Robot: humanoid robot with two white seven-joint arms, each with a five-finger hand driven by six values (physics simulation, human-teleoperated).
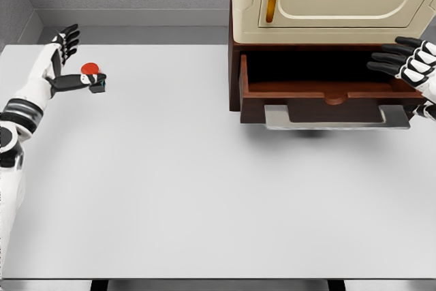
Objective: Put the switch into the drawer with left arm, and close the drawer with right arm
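The switch, a small dark box with a round red button on top, lies on the white table at the far left. My left hand is right beside it, fingers spread upward and away; only the thumb reaches to the switch's left side. The brown drawer stands pulled out from under the cream cabinet at the upper right, its dark inside showing nothing. My right hand hovers at the drawer's right end with its dark fingers spread and nothing in them.
A flat silver handle juts out below the drawer front toward me. A grey wall runs behind the table and cabinet. The table's front edge lies along the bottom of the view.
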